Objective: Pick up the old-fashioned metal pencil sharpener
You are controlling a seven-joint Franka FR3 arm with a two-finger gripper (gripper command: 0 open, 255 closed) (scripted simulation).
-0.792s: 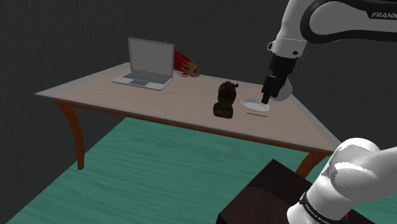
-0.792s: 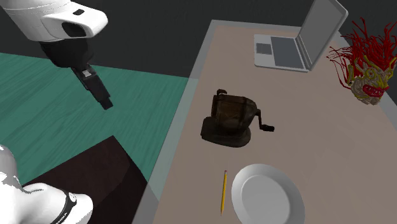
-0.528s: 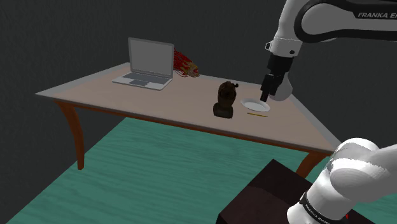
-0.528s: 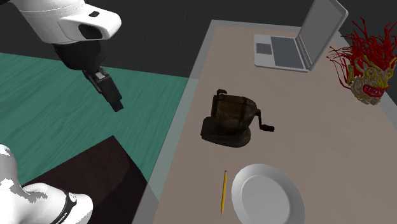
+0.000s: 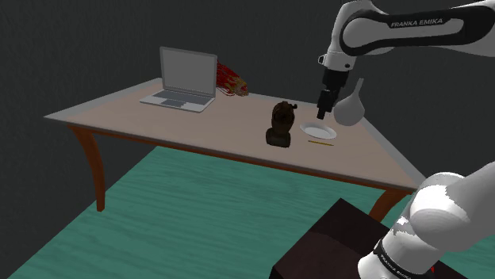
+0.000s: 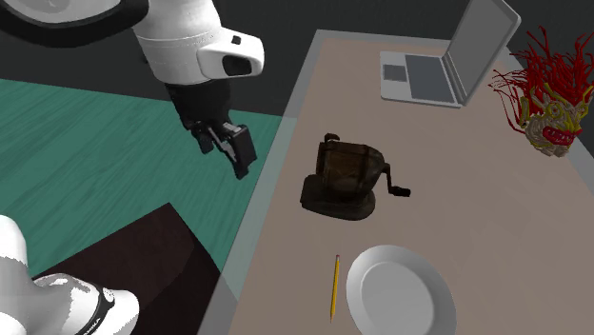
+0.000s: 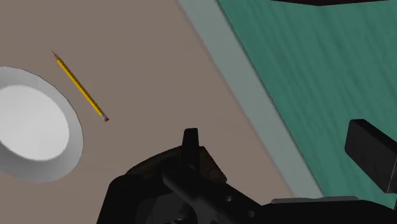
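Observation:
The pencil sharpener (image 5: pixel 279 123) is a dark brown metal box with a side crank, standing upright near the table's front edge (image 6: pixel 350 178). My gripper (image 5: pixel 325 107) hangs in the air above the plate in the shoulder view. Seen in the second exterior view, my gripper (image 6: pixel 228 150) hovers over the table's edge, to that view's left of the sharpener and clear of it. In the wrist view my gripper (image 7: pixel 280 149) is open, its fingers (image 7: pixel 191 143) wide apart with nothing between them. A brown part of the sharpener (image 7: pixel 208 167) peeks out by one finger.
A white plate (image 6: pixel 400 290) and a yellow pencil (image 6: pixel 334 285) lie beside the sharpener on the table (image 6: pixel 495 209). An open laptop (image 5: pixel 184 79) and a red mask (image 5: pixel 231 79) sit at the far end. The dark stand (image 5: pixel 333 246) is below, over green floor.
The arm has swung the gripper toward the table: rightward to the table's edge in the second exterior view, slightly left and up in the shoulder view. The sharpener has not moved.

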